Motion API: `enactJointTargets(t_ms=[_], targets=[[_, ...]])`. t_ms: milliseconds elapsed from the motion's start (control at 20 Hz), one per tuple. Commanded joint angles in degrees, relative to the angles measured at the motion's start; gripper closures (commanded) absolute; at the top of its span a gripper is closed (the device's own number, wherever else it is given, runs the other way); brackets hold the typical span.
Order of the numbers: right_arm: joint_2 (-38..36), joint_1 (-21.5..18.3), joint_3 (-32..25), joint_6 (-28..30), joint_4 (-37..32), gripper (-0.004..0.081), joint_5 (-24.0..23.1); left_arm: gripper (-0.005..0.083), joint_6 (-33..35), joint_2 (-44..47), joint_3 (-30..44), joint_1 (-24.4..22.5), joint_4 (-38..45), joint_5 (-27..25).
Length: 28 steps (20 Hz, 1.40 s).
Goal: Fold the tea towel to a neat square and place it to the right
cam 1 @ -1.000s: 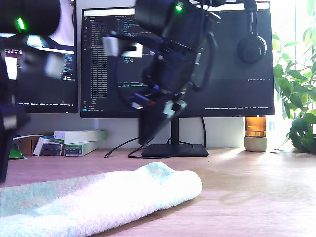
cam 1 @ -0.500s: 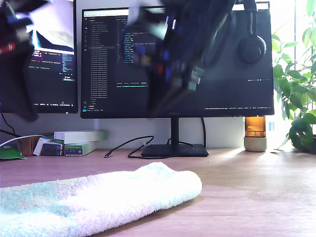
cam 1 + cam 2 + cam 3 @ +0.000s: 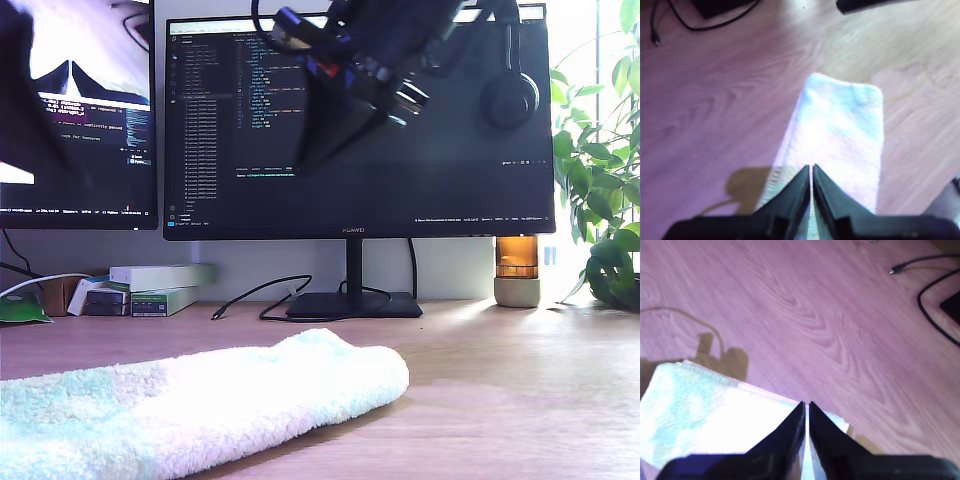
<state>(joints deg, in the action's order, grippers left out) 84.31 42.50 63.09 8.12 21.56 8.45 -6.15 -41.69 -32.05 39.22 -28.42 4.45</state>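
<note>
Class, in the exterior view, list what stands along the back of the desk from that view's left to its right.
White boxes → loose black cable → monitor base → amber jar → leafy plant.

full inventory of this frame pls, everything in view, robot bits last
tea towel: 1, white, folded, lying on the desk at the exterior view's lower left
desk: 1, light wood
monitors: 2, dark screens lit, at the back
headphones: 1, black, hung on the larger monitor's upper corner
boxes: a few, white and green, stacked at the exterior view's left
cable: 1, black, loose by the monitor stand
jar: 1, amber, pale base, exterior view's right
plant: 1, green, exterior view's right edge
my first gripper: black, jaws shut, empty, above the towel
my second gripper: black, jaws shut, empty, above the towel
</note>
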Motion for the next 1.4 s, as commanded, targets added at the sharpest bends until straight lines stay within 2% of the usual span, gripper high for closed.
enactJointTargets(t_ms=[0,300,550,650,750,950,1100,1350], targets=[[-2.1,0.6,-3.2,-0.8,-2.0,0.0783,0.0,0.0794,-1.8,0.9,2.4,0.1,1.7,0.0],[-2.9,1.0,-10.8,-1.4,-8.2,0.0783,0.1,0.0794,-4.3,4.3,10.3,0.3,9.0,0.1],[-2.5,0.9,-14.5,-2.8,-11.7,0.0783,0.5,0.0795,-7.0,4.2,13.3,0.4,7.1,3.2],[-1.1,0.5,-15.0,-2.8,-12.3,0.0783,3.0,0.0795,-7.5,3.5,13.3,0.4,5.0,4.1],[1.9,0.1,-15.0,-4.0,-12.3,0.0783,5.2,0.0795,-7.6,1.4,13.3,0.3,4.4,3.9],[7.4,0.1,-15.0,-6.9,-12.9,0.0783,5.6,0.0795,-8.8,-5.5,13.3,0.3,5.3,1.3],[8.5,-0.5,-15.0,-9.4,-11.9,0.0783,5.3,0.0795,-8.9,-11.1,13.3,0.3,7.8,0.2],[9.2,-1.8,-15.0,-9.8,-11.8,0.0783,4.5,0.0795,-8.8,-19.9,13.3,0.3,12.6,-0.8]])
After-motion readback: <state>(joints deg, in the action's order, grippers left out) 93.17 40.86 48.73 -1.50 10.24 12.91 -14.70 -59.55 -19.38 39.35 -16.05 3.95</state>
